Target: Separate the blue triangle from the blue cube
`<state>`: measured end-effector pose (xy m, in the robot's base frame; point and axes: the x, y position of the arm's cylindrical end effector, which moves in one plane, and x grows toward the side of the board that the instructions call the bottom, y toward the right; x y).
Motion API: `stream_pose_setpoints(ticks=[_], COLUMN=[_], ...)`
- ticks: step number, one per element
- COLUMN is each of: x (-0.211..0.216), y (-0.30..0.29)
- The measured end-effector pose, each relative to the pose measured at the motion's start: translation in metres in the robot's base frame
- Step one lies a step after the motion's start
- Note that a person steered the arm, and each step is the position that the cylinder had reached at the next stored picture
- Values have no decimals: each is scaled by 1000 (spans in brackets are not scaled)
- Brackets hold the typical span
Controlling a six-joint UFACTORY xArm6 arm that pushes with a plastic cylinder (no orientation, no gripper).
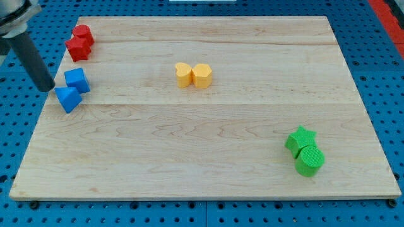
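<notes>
The blue cube point(77, 80) sits near the board's left edge. The blue triangle point(67, 99) lies just below it, touching or nearly touching it. My dark rod comes down from the view's top left, and my tip point(48, 88) rests at the board's left edge, just left of both blue blocks, level with the gap between them. It stands very close to the triangle's upper left corner.
Two red blocks point(79, 42) sit together at the top left above the cube. Two yellow blocks point(193, 75) touch near the top middle. A green star point(300, 139) and a green cylinder point(309, 160) touch at the lower right. The wooden board point(202, 176) lies on a blue pegboard.
</notes>
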<state>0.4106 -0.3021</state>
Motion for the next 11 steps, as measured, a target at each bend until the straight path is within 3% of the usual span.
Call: stream_pose_setpoints(ticks=[2, 5, 9, 11], x=[50, 27, -1, -1], y=[14, 99, 45, 134])
